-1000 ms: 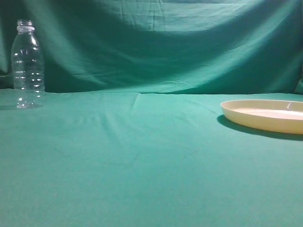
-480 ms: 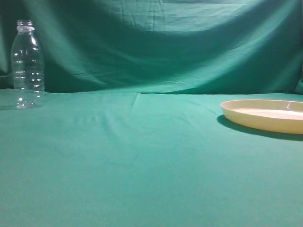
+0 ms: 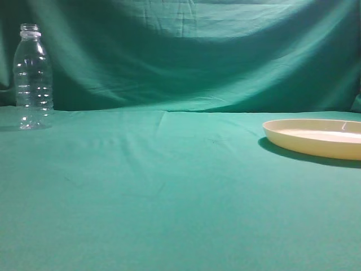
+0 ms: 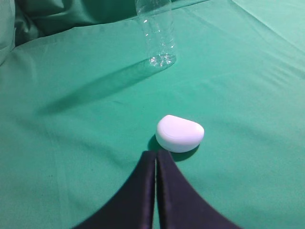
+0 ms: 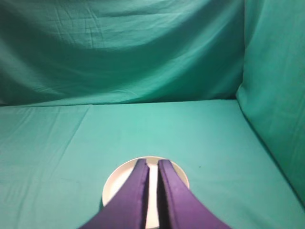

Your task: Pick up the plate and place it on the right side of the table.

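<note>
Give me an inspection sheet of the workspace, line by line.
Surface: table, green cloth, lightly wrinkled.
Job's things: plate flat on the table at the right edge of the exterior view, cut off by the frame; also below the right gripper in the right wrist view.
Clutter: clear bottle upright at far left; small white object lying near the left gripper.
Grippers: left shut, empty; right fingers nearly together, holding nothing.
Cables: nothing seen.
Surroundings: green backdrop behind, and to the right in the right wrist view.
</note>
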`<action>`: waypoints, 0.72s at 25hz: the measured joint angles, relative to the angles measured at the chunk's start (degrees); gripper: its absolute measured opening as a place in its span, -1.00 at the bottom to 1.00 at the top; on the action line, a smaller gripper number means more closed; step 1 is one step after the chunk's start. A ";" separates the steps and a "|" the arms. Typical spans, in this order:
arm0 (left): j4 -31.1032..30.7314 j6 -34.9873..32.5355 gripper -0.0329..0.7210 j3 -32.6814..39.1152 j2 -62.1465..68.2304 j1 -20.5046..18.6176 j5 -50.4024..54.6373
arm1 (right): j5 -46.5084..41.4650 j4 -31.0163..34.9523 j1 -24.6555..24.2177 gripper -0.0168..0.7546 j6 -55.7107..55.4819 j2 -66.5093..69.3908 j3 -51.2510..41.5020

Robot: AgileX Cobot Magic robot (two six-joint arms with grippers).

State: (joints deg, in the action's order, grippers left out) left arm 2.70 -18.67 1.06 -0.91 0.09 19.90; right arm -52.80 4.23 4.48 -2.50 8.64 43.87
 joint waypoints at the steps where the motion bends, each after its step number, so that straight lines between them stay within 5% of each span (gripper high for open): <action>1: 0.00 0.00 -0.91 0.00 0.00 0.00 0.00 | 0.66 -0.10 0.00 -0.83 0.93 -0.02 -0.41; 6: 0.00 0.00 -0.91 0.00 0.00 0.00 0.00 | 9.00 -0.10 0.00 -0.83 7.66 -0.52 -7.80; 18: 0.00 0.00 -0.91 0.00 0.00 0.00 0.00 | 34.97 -0.10 0.00 -0.83 9.43 -9.25 -42.31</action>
State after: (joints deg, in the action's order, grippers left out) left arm 2.70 -18.67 1.06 -0.91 0.09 19.90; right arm -17.83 4.13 4.48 6.93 -0.61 1.56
